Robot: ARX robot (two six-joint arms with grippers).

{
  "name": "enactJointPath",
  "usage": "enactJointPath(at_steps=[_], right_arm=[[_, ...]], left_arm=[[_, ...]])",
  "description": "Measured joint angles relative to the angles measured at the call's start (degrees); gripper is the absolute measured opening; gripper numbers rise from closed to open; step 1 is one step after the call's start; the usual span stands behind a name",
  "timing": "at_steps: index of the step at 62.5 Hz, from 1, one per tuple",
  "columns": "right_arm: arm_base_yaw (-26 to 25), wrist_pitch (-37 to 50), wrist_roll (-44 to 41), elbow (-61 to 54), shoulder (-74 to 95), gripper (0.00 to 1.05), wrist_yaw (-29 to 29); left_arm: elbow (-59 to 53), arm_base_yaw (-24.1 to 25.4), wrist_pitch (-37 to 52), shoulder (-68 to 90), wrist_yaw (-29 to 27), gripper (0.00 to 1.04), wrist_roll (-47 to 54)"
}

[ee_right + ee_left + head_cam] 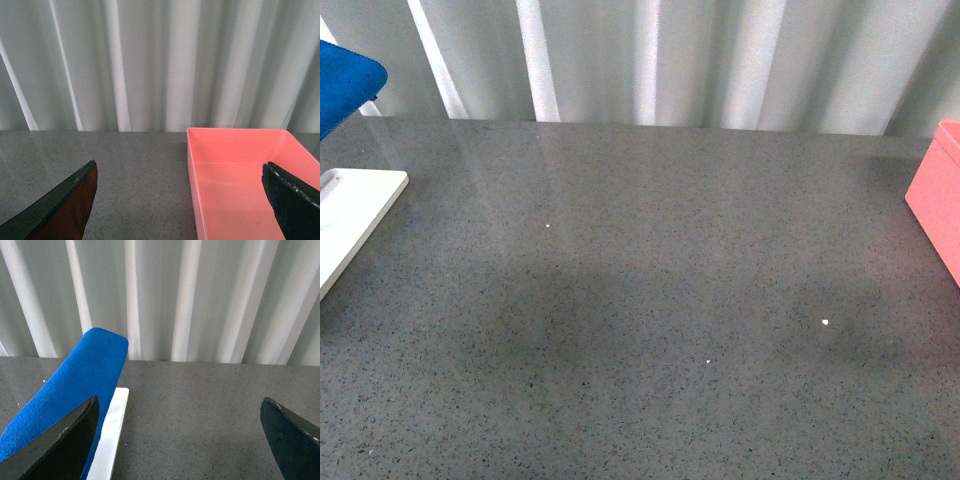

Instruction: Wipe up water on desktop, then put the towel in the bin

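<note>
Front view is showing the desktop (650, 300), dark grey & speckled, filling most of the pic, w/ neither arm showing. The towel (342, 85), bright blue, is sitting at the far left corner, partly cut off by the frame, just beyond a white slab (355, 215). Left wrist view is showing it lying against the slab's long edge. The bin (935, 200), pink & open-topped, is standing at the right edge, well apart from the towel. Left gripper (179, 407) is hovering w/ its fingers spread wide, holding nothing & facing the towel. Right gripper (179, 167) is likewise spread wide, holding nothing & facing the bin. Water is hard to make out: a few tiny pale specks (824, 322) are dotting the desktop, can't tell if they're droplets. Judging by this, the job is only beginning: towel not yet picked up, so the step in hand is reaching for it. Next move is prob. calling for the left gripper going down onto the towel & closing on a fold of the floppy cloth w/o snagging the slab.
</note>
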Motion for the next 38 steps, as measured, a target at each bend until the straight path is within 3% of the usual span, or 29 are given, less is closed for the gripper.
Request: enactJointPath(at_steps=[18,24,31,38], right_arm=[[0.0,0.0,0.0,0.0,0.0,0.98,0.0],[0.0,0.0,-0.02,0.0,-0.02,0.98,-0.02],[0.0,0.0,0.0,0.0,-0.02,0.98,-0.02],[0.0,0.0,-0.02,0.0,-0.02,0.98,-0.02]], left_arm=[[0.02,0.0,-0.02,0.0,0.02,0.98,0.0],[0.96,1.36,-2.34,5.81,3.74,0.98,-5.4],[3.32,2.27,7.26,18.1,10.82,0.98,-6.84],[10.16,2.27,19.1,35.43,12.17,0.98,-2.12]])
